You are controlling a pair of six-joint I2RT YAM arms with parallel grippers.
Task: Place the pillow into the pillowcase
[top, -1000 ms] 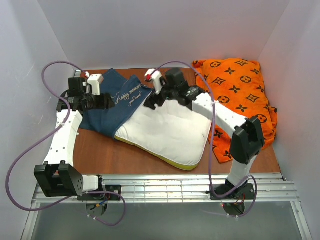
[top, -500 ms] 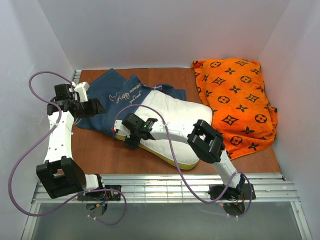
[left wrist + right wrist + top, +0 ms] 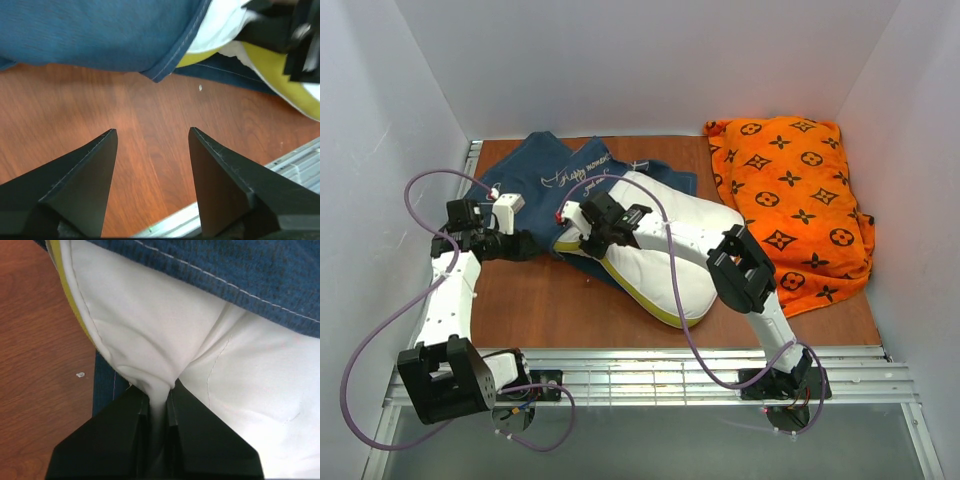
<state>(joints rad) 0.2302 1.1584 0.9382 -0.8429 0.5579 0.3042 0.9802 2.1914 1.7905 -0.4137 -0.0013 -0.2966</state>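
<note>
Left of the pillow (image 3: 670, 250), the left claw (image 3: 152, 132) has backed off the pillowcase (image 3: 545, 165) and hangs spread, empty. The right claw (image 3: 159, 390) has swung to the pillow's left corner, just under the pillowcase hem, and pinches a fold there, likely ready to push it in.

Left arm (image 3: 453, 292) reaches forward, fingers (image 3: 80, 185) spread apart; right arm (image 3: 741, 270) stretches leftward, fingers (image 3: 115, 440) pinched nearly together.

Lighting: bright, even, diffuse, from overhead; no glare. Shadows: faint, short and soft-edged on the wooden surface (image 3: 550, 310); white walls (image 3: 650, 60) shade to grey in the corners. Top view: sharp throughout. Left wrist view: blurred at far right. Right wrist view: crisp; pillow (image 3: 150, 325) white, not blown out.
</note>
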